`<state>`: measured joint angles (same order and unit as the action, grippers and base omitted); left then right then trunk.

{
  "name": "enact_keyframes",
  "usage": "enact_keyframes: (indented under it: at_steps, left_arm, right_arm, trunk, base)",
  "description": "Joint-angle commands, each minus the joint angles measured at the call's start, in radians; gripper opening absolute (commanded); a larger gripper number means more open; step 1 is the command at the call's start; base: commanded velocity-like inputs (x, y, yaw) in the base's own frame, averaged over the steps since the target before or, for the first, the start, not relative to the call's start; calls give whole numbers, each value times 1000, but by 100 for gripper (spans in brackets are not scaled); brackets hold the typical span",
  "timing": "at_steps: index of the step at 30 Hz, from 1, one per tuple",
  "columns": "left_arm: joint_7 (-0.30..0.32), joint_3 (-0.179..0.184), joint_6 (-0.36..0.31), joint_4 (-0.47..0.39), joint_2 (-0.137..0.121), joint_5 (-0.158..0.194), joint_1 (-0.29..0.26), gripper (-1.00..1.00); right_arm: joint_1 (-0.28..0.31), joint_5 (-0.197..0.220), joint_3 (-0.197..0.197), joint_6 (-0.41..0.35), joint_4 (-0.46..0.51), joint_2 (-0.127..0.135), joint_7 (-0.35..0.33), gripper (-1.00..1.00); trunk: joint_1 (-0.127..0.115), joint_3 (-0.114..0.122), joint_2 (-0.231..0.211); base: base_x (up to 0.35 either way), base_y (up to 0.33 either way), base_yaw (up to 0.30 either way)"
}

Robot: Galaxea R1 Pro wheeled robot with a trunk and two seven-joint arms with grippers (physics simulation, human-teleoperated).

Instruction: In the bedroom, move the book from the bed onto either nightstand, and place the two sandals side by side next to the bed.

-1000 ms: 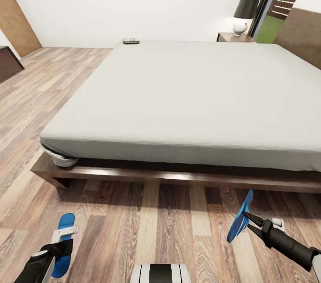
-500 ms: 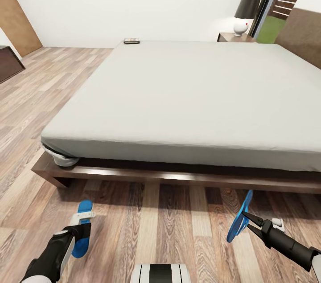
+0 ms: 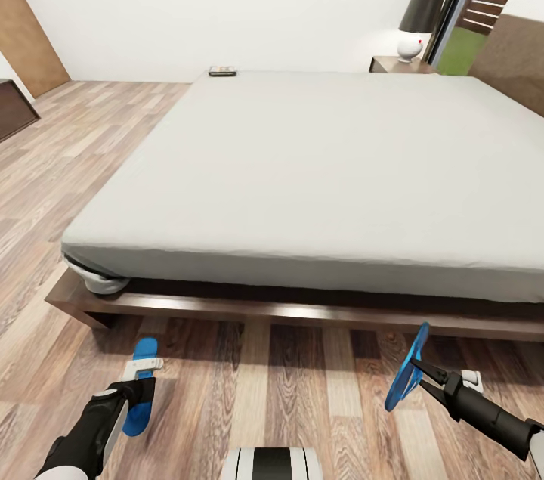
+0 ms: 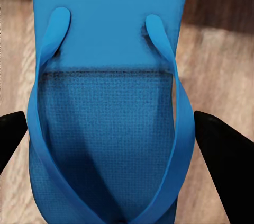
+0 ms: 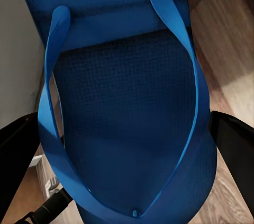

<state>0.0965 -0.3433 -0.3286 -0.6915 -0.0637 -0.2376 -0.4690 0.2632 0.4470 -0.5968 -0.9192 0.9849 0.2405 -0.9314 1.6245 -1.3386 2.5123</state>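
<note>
Left gripper [image 3: 134, 388] grasps one sandal [image 3: 140, 383] low over the floor [image 3: 287, 382], near the bed [image 3: 302, 162] corner. Right gripper [image 3: 420, 378] grips the other sandal [image 3: 405, 366] tilted on edge, well apart. Level that one, bring both close and parallel, toes aligned along the frame, then release. Book [image 3: 222, 70] sits on the bed's far corner.

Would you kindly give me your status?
Left gripper over flat blue flip-flop. Right gripper holds second blue flip-flop on edge. Dark paperback still on bed.
</note>
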Motion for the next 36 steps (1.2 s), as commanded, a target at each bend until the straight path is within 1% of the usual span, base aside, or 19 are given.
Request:
enact_keyframes:
  at_steps: [1, 8, 17, 22, 28, 36]
  left_arm:
    - [9, -5, -4, -2, 1, -14, 0, -100]
    - [10, -5, -3, 0, 1, -30, 0, -100]
    - [10, -5, -4, 0, 0, -31, 0, -100]
    - [10, -5, -4, 0, -2, -32, 0, -100]
    - [10, -6, -4, 0, -5, -32, 0, -100]
    - [11, -6, -4, 0, -5, -32, 0, -100]
  right_arm:
    - [1, -1, -1, -4, 0, 0, -4, -100]
    - [1, -2, -2, -4, -3, 0, -4, -100]
    - [1, -2, 0, -3, -3, -6, -3, -100]
    - [1, -2, -1, -3, -3, -5, -2, -100]
    - [1, -2, -1, -3, -3, -4, -3, -100]
    - [1, -2, -2, -3, -3, -1, -4, -100]
  trunk:
    - [0, -1, 0]
    - [0, -1, 0]
    - [0, 0, 0]
    - [0, 2, 0]
    - [0, 2, 0]
    - [0, 2, 0]
  base:
    - [4, 0, 0]
    - [1, 0, 0]
    - [0, 0, -3]
    - [0, 0, -141]
    - [0, 2, -21]
    - [0, 113, -1]
